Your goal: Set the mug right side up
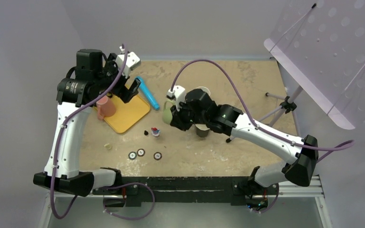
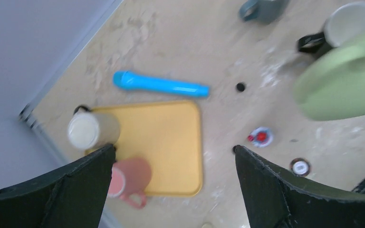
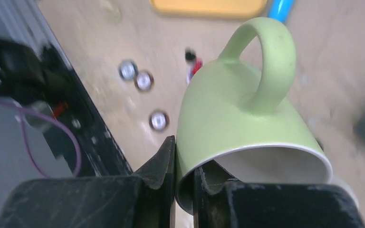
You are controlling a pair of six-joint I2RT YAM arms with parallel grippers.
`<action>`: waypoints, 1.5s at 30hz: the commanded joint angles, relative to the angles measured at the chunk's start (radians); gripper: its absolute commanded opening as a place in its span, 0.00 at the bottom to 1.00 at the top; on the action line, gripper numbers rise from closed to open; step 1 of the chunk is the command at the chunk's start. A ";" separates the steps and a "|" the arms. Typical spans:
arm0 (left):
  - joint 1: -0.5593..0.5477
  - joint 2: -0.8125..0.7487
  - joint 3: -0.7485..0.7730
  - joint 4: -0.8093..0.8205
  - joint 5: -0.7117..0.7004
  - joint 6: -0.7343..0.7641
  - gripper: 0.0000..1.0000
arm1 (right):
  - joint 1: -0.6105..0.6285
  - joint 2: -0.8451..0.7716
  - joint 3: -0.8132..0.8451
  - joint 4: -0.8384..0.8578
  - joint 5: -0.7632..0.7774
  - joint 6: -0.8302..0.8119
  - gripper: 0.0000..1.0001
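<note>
The light green mug (image 1: 167,113) hangs in the air over the middle of the table, tipped on its side with its base pointing left. My right gripper (image 1: 176,117) is shut on its rim. In the right wrist view one finger is inside the mug (image 3: 237,114) and one outside, the gripper (image 3: 184,147) pinches the wall, and the handle points away. The mug also shows in the left wrist view (image 2: 342,85). My left gripper (image 1: 127,91) is open and empty above the yellow tray (image 1: 130,115), its jaws wide apart (image 2: 173,149).
On the tray (image 2: 171,142) stand a pink mug (image 1: 106,107) and a cream cup (image 2: 88,129). A blue cylinder (image 1: 147,92) lies beside it. A dark grey mug (image 1: 202,130) and a white mug (image 2: 349,23) stand near the right arm. Bottle caps (image 1: 141,153), a small red toy (image 1: 155,132) and a tripod (image 1: 285,104) also show.
</note>
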 commanded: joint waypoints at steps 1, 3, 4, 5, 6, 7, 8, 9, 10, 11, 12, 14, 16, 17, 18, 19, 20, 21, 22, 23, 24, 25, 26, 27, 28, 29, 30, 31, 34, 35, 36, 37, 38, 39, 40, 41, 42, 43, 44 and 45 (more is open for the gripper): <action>0.042 0.009 -0.093 0.021 -0.303 0.172 1.00 | 0.057 -0.067 0.021 -0.378 0.188 -0.014 0.00; 0.058 0.023 -0.135 0.030 -0.349 0.210 1.00 | 0.085 -0.057 -0.011 -0.444 0.185 0.036 0.00; 0.066 0.033 -0.155 0.034 -0.367 0.225 1.00 | 0.102 -0.042 -0.022 -0.474 0.182 0.056 0.00; 0.069 0.043 -0.175 0.040 -0.391 0.238 1.00 | 0.117 -0.022 -0.029 -0.514 0.181 0.076 0.00; 0.071 0.053 -0.194 0.050 -0.416 0.250 1.00 | 0.133 0.004 -0.033 -0.553 0.188 0.099 0.00; 0.072 0.060 -0.214 0.060 -0.439 0.261 1.00 | 0.143 0.026 -0.038 -0.592 0.208 0.118 0.00; 0.072 0.068 -0.231 0.072 -0.465 0.274 1.00 | 0.152 0.043 -0.048 -0.622 0.222 0.139 0.00; 0.076 0.078 -0.253 0.080 -0.479 0.280 1.00 | 0.157 0.057 -0.060 -0.636 0.224 0.151 0.00; 0.079 0.085 -0.265 0.087 -0.491 0.284 1.00 | 0.158 0.061 -0.076 -0.639 0.213 0.156 0.00; 0.083 0.095 -0.272 0.092 -0.499 0.284 1.00 | 0.158 0.065 -0.090 -0.636 0.204 0.158 0.00; 0.089 0.105 -0.275 0.092 -0.500 0.283 1.00 | 0.158 0.069 -0.103 -0.630 0.198 0.158 0.00; 0.105 0.135 -0.274 0.090 -0.500 0.277 1.00 | 0.158 0.089 -0.125 -0.613 0.195 0.158 0.00; 0.129 0.169 -0.265 0.085 -0.498 0.272 1.00 | 0.158 0.127 -0.145 -0.600 0.192 0.156 0.00; 0.140 0.190 -0.255 0.081 -0.496 0.271 1.00 | 0.158 0.150 -0.149 -0.598 0.191 0.154 0.00; 0.152 0.208 -0.243 0.077 -0.495 0.266 1.00 | 0.158 0.170 -0.153 -0.598 0.193 0.151 0.00; 0.166 0.228 -0.229 0.073 -0.492 0.261 1.00 | 0.158 0.188 -0.154 -0.599 0.197 0.151 0.00; 0.172 0.250 -0.209 0.064 -0.488 0.254 1.00 | 0.158 0.200 -0.155 -0.599 0.203 0.147 0.00; 0.198 0.269 -0.188 0.052 -0.480 0.244 1.00 | 0.158 0.207 -0.154 -0.600 0.206 0.144 0.00; 0.216 0.295 -0.157 0.036 -0.477 0.235 1.00 | 0.158 0.211 -0.152 -0.600 0.211 0.141 0.07; 0.232 0.323 -0.123 0.017 -0.480 0.221 1.00 | 0.158 0.210 -0.152 -0.599 0.215 0.139 0.16; 0.245 0.353 -0.088 -0.002 -0.480 0.209 1.00 | 0.158 0.204 -0.150 -0.598 0.220 0.136 0.25; 0.259 0.386 -0.048 -0.021 -0.479 0.196 1.00 | 0.158 0.197 -0.151 -0.594 0.221 0.133 0.32; 0.273 0.414 0.002 -0.035 -0.479 0.183 1.00 | 0.158 0.191 -0.152 -0.590 0.223 0.131 0.40; 0.284 0.445 0.036 -0.047 -0.476 0.170 1.00 | 0.158 0.184 -0.154 -0.585 0.225 0.129 0.49; 0.293 0.475 0.071 -0.062 -0.468 0.158 1.00 | 0.158 0.178 -0.153 -0.582 0.231 0.125 0.56; 0.302 0.514 0.104 -0.074 -0.461 0.146 1.00 | 0.158 0.169 -0.152 -0.579 0.235 0.124 0.62; 0.312 0.547 0.143 -0.086 -0.455 0.127 1.00 | 0.158 0.157 -0.152 -0.577 0.241 0.124 0.66; 0.323 0.585 0.183 -0.101 -0.450 0.116 1.00 | 0.158 0.143 -0.151 -0.571 0.244 0.121 0.68; 0.343 0.705 0.308 -0.164 -0.460 0.097 1.00 | 0.158 0.084 -0.154 -0.531 0.249 0.110 0.73; 0.344 0.746 0.344 -0.177 -0.464 0.095 1.00 | 0.158 0.065 -0.156 -0.519 0.248 0.103 0.73; 0.346 0.778 0.373 -0.205 -0.468 0.092 1.00 | 0.158 0.048 -0.165 -0.501 0.247 0.096 0.74; 0.347 0.806 0.393 -0.221 -0.469 0.086 1.00 | 0.158 0.035 -0.170 -0.497 0.247 0.093 0.74; 0.346 0.826 0.401 -0.233 -0.460 0.085 1.00 | 0.158 0.023 -0.177 -0.494 0.248 0.092 0.74; 0.346 0.835 0.398 -0.241 -0.444 0.086 1.00 | 0.158 0.014 -0.183 -0.492 0.248 0.091 0.74; 0.347 0.839 0.388 -0.244 -0.437 0.086 1.00 | 0.158 0.004 -0.190 -0.491 0.250 0.086 0.74; 0.347 0.839 0.375 -0.249 -0.397 0.090 1.00 | 0.158 -0.005 -0.196 -0.487 0.255 0.081 0.74; 0.347 0.837 0.361 -0.255 -0.370 0.094 0.98 | 0.158 -0.013 -0.201 -0.483 0.258 0.079 0.74; 0.346 0.835 0.346 -0.267 -0.346 0.101 0.95 | 0.158 -0.019 -0.204 -0.477 0.260 0.077 0.74; 0.345 0.833 0.335 -0.291 -0.315 0.110 0.91 | 0.157 -0.025 -0.207 -0.472 0.259 0.073 0.74; 0.345 0.835 0.326 -0.313 -0.284 0.122 0.87 | 0.157 -0.027 -0.208 -0.467 0.256 0.072 0.74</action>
